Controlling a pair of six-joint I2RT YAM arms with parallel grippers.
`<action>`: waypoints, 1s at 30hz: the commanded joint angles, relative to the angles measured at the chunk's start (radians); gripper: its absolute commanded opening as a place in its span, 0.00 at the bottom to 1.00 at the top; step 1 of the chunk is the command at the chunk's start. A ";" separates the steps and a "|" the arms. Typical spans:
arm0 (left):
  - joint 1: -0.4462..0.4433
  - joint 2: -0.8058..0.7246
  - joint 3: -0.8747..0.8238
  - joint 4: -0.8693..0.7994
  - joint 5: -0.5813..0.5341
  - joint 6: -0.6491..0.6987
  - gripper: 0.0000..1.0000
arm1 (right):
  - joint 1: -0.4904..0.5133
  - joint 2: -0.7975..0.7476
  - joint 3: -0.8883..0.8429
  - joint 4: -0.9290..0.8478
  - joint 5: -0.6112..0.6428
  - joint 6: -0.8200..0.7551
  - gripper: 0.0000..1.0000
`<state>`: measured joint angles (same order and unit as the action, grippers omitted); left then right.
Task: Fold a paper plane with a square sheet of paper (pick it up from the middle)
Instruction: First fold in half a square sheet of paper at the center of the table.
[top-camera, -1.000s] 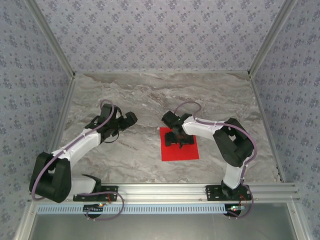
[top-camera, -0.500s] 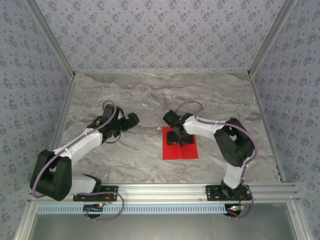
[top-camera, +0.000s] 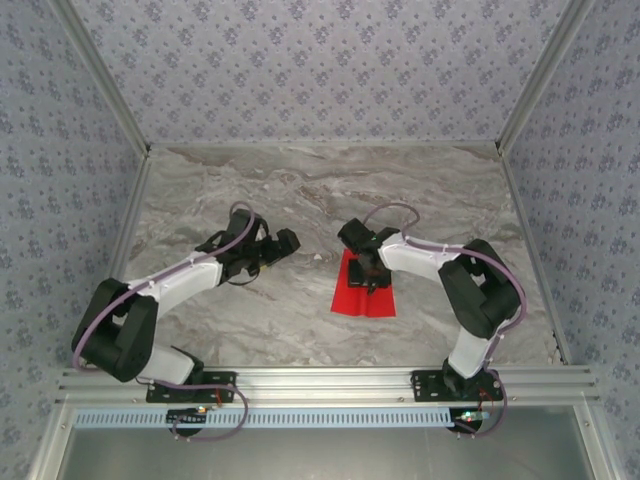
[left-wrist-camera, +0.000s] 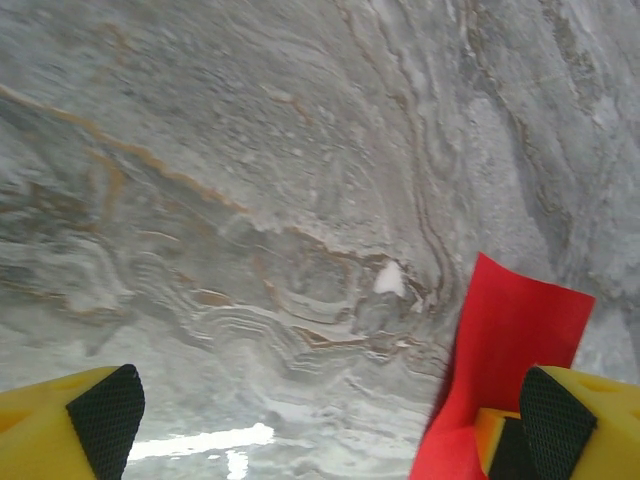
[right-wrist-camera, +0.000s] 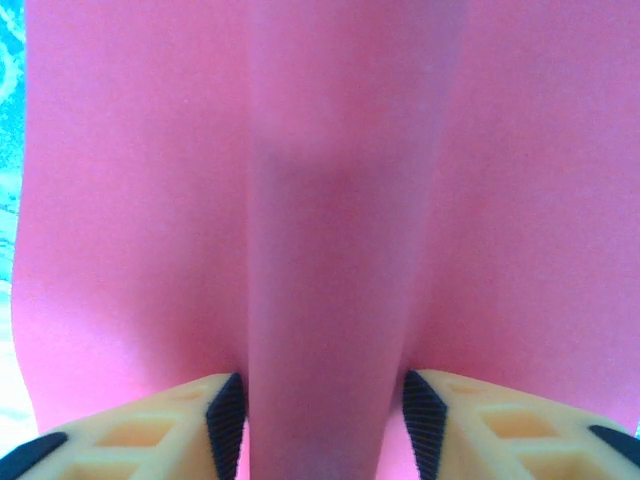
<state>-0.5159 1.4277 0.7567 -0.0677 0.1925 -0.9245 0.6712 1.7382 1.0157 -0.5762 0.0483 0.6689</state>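
- Top view: the square sheet of paper (top-camera: 365, 300) lies on the marble worktop (top-camera: 300, 190), right of centre and towards the near edge. A second ago it was a flat square; now it looks narrower, with its sides drawn inwards. The right hand (top-camera: 368, 275) sits on its far middle. The left hand (top-camera: 275, 245) has slid rightwards towards the sheet, but is still apart from it.
- Left wrist view: the left hand (left-wrist-camera: 330, 420) is released, with its two black pads at opposite lower corners and bare worktop between them. One red corner of the sheet (left-wrist-camera: 505, 350) stands up off the worktop just beyond the right-side finger (left-wrist-camera: 555, 420).
- Right wrist view: the right hand (right-wrist-camera: 325, 410) has closed in and is grasping the sheet (right-wrist-camera: 340, 200). A raised ridge of red paper runs between the pads (right-wrist-camera: 227, 410), which press on both its sides.
- Judgement: the middle pick-up is just taking hold — no folding has begun, and a loose pinch could let the thin ridge slip.
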 joint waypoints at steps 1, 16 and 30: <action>-0.022 0.017 0.010 0.102 0.049 -0.070 0.99 | -0.029 0.012 -0.070 0.096 -0.143 -0.004 0.44; -0.043 0.110 -0.048 0.451 0.307 -0.221 0.89 | -0.321 -0.221 -0.276 0.563 -0.812 0.024 0.22; -0.056 0.203 -0.030 0.842 0.514 -0.351 0.81 | -0.456 -0.293 -0.274 0.751 -1.129 0.176 0.21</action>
<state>-0.5552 1.6070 0.7040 0.6571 0.6376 -1.2442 0.2222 1.4624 0.7242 0.1410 -0.9855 0.7990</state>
